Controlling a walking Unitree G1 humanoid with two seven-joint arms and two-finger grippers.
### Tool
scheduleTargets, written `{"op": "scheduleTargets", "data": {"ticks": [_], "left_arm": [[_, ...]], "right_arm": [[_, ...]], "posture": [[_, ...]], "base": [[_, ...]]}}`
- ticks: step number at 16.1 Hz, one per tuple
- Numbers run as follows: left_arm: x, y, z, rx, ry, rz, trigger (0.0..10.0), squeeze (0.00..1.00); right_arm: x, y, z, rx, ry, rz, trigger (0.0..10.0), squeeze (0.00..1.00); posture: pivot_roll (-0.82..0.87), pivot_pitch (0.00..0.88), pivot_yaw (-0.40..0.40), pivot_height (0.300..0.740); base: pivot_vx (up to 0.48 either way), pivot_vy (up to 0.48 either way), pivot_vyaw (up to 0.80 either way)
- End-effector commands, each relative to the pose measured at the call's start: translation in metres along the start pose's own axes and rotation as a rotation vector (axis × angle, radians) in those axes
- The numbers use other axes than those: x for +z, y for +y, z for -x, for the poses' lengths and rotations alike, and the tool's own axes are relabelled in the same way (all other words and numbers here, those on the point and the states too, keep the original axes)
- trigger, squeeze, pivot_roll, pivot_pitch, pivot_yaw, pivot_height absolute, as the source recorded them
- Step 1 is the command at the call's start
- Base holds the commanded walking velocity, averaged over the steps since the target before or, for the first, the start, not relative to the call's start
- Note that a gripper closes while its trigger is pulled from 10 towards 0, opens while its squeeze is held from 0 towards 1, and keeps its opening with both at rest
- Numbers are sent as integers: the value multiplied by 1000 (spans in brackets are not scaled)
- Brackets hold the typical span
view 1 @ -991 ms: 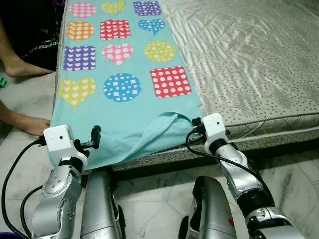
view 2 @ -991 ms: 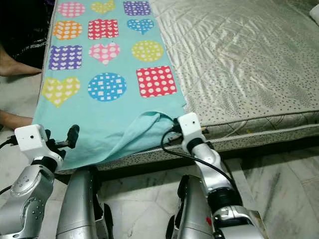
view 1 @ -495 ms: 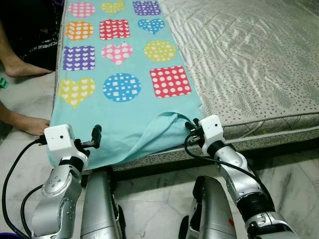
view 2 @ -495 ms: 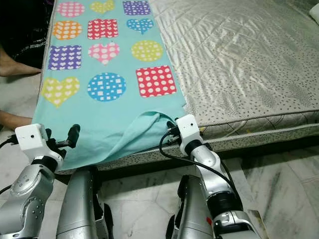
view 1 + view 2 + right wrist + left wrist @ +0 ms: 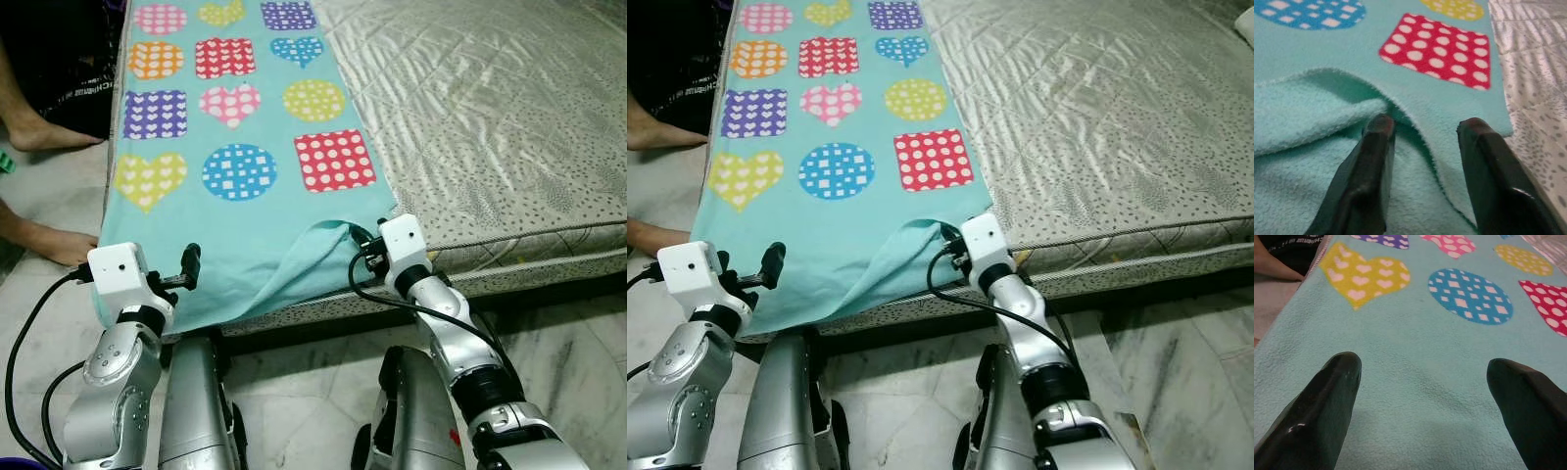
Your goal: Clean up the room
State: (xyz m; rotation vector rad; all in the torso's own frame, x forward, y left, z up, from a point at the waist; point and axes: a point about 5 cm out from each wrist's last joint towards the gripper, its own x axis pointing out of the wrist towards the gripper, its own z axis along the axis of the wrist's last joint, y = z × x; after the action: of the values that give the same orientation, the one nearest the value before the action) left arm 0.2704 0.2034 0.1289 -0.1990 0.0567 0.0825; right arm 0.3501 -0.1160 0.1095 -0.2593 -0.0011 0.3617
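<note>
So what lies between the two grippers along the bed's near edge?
In the left eye view, the turquoise blanket, with its folded-over corner, spans the stretch between the left gripper and the right gripper.

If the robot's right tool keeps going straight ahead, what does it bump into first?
Most likely the folded-over edge of the soft turquoise fleece blanket with colourful spotted shapes. The right tool is open, and that raised fold lies between its fingertips. Beyond the fold sits the blanket's red dotted square.

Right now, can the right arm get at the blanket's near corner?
Probably yes. The right gripper sits at the blanket corner, fingers open around its folded edge, nothing in between.
</note>
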Motion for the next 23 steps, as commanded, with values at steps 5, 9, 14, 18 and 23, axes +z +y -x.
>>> {"op": "scheduleTargets", "data": {"ticks": [5, 9, 14, 18, 23], "left_arm": [[-6, 4, 3, 18, 24, 1, 10000, 0], [-5, 3, 2, 15, 21, 1, 10000, 0], [-4, 4, 1, 18, 21, -2, 10000, 0], [-4, 4, 1, 19, 19, -1, 10000, 0], [-5, 4, 2, 19, 22, -1, 10000, 0]], "right_arm": [[-3, 7, -6, 1, 29, 47, 10000, 153], [-3, 7, -12, -38, 57, 77, 10000, 0], [1, 7, -19, -68, 69, 86, 0, 0], [6, 4, -24, -99, 69, 79, 0, 0], [0, 2, -21, -111, 81, 59, 0, 0]], "posture": [[98, 214, -61, 501], [100, 218, -58, 501], [102, 219, -59, 501], [102, 220, -60, 501], [102, 222, -60, 501]], "base": [[0, 0, 0], [0, 0, 0], [0, 0, 0], [0, 0, 0], [0, 0, 0]]}}
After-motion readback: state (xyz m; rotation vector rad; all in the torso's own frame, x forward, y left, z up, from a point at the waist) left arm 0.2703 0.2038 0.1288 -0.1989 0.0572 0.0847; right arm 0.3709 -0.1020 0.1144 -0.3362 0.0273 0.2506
